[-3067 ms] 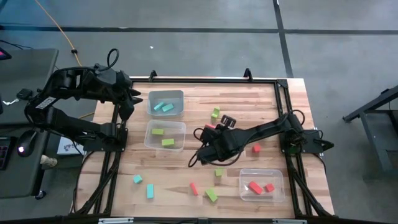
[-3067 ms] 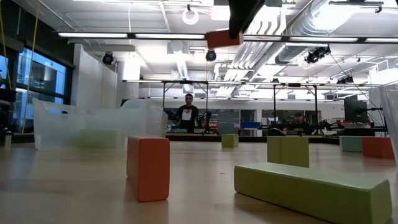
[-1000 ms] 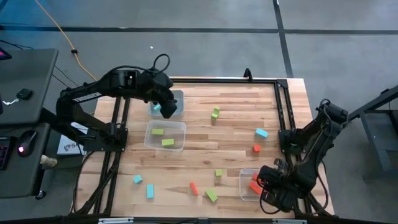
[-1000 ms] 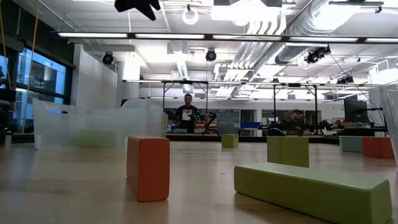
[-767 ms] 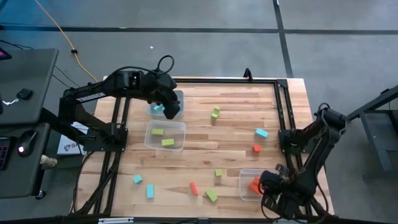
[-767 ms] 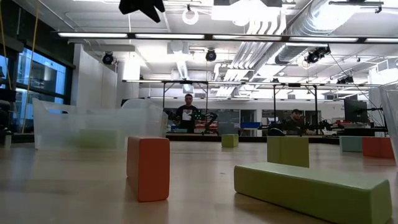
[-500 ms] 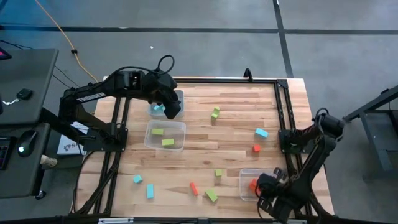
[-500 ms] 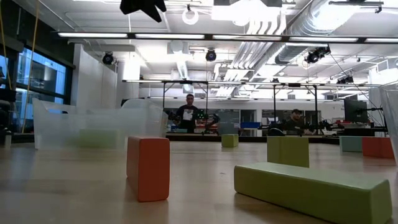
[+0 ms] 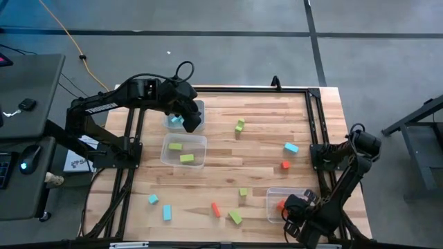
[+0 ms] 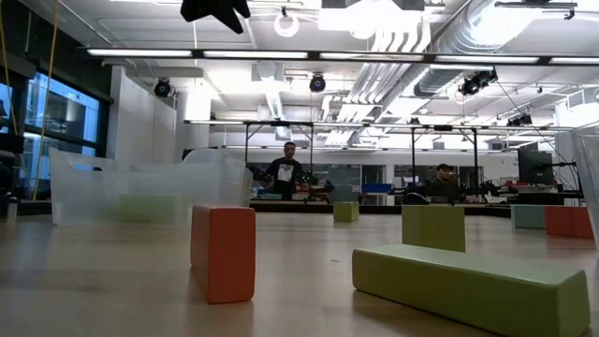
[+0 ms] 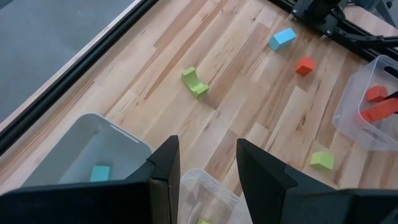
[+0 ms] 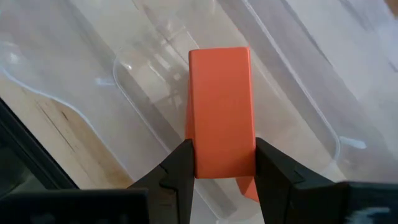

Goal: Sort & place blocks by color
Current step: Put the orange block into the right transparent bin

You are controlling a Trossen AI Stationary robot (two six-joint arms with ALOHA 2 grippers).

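red-orange block sat clamped between the right gripper's fingers, held over the clear bin at the bench's near right corner. the left gripper hung above the far-left bin with a cyan block inside, its fingers partly apart and holding nothing. other blocks lay scattered across the bench.

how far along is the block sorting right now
Partly done. The far clear plastic bin holds cyan blocks, the middle clear bin two lime green blocks, and the near-right clear bin red-orange ones. In hand: the right gripper holds a red-orange bar over that bin; the left gripper hovers open over the far bin. About nine blocks lie loose on the wooden table.
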